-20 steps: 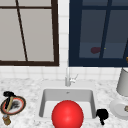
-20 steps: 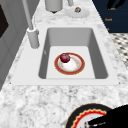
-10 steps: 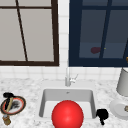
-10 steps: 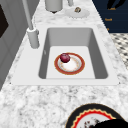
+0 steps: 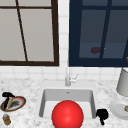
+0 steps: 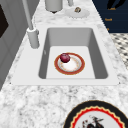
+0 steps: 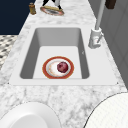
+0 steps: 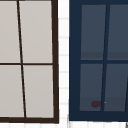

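Front view: things at the left had shifted since a second ago; the left hand [image 5: 8,95] hung over a round brown-rimmed plate [image 5: 13,103], the right hand [image 5: 102,115] at the sink [image 5: 45,100] edge, fingers perhaps curled; I could not tell.
Left side view: a dark red round fruit [image 6: 65,57] lay on an orange-rimmed plate [image 6: 77,67] in the smooth white basin.
Right side view: marbled counter [image 7: 67,98], tall faucet [image 7: 96,35].
Upper view: two paned cabinet doors.
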Controlling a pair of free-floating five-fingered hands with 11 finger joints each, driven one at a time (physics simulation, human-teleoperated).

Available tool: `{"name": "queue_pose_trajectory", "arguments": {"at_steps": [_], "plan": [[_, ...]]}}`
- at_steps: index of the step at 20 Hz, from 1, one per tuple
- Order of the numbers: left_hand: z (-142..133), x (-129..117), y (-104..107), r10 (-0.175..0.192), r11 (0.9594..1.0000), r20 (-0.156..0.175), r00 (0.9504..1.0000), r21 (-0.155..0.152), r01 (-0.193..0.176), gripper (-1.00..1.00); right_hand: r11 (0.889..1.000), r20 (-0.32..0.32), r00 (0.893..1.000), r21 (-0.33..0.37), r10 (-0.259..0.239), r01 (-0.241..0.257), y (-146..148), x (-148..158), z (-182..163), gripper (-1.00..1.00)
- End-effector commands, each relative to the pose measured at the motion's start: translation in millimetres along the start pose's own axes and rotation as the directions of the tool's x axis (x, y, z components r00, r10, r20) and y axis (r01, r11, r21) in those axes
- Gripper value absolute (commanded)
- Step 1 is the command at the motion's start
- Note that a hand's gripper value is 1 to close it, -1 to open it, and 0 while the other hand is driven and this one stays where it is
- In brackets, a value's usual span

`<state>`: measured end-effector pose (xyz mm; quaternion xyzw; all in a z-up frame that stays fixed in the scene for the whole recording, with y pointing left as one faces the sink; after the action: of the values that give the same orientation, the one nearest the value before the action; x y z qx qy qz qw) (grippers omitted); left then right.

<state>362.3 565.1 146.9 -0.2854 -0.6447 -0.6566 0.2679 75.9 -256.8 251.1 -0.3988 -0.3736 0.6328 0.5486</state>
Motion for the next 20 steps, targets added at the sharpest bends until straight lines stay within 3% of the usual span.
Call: {"name": "queue_pose_trajectory", "arguments": {"at_steps": [1, 2, 4, 5, 6, 7, 16, 20], "plan": [[4, -15, -9, -0.001, 0.9999, 0.012, 0.9999, 0.012, 0.0, -1.0, 1.0, 0.0, 1.0, 0.0, 0.0, 0.0, 0, 0, 0, 0.0], [2, -10, -9, -0.014, 0.9999, 0.011, 0.9999, 0.01, 0.014, -1.0, 1.0, 0.0, 1.0, 0.0, 0.0, 0.0, 0, 0, 0, 0.0], [-6, 7, -8, -0.101, 0.9948, 0.009, 0.9948, -0.008, 0.101, -1.0, 1.0, 0.0, 1.0, 0.0, 0.0, 0.0, 0, 0, 0, 0.0], [-4, 8, -7, -0.108, 0.9932, 0.035, 0.9936, -0.041, 0.109, -1.0, 1.0, 0.0, 1.0, 0.0, 0.0, 0.0, 0, 0, 0, 0.0], [-1, 9, -3, -0.092, 0.9932, 0.062, 0.9938, -0.066, 0.096, -1.0, 1.0, 0.0, 1.0, 0.0, 0.0, 0.0, 0, 0, 0, 0.0], [1, 11, -3, -0.091, 0.9923, 0.082, 0.9924, -0.076, 0.098, -1.0, 1.0, 0.0, 1.0, 0.0, 0.0, 0.0, 0, 0, 0, 0.0], [13, 35, 7, -0.109, 0.9921, 0.084, 0.9905, -0.053, 0.114, -1.0, 1.0, 0.0, 1.0, 0.0, 0.0, 0.0, 0, 0, 0, 0.0], [8, 47, 8, -0.139, 0.9889, 0.069, 0.9879, -0.044, 0.142, -1.0, 1.0, 0.0, 1.0, 0.0, 0.0, 0.0, 0, 0, 0, 0.0]]}}
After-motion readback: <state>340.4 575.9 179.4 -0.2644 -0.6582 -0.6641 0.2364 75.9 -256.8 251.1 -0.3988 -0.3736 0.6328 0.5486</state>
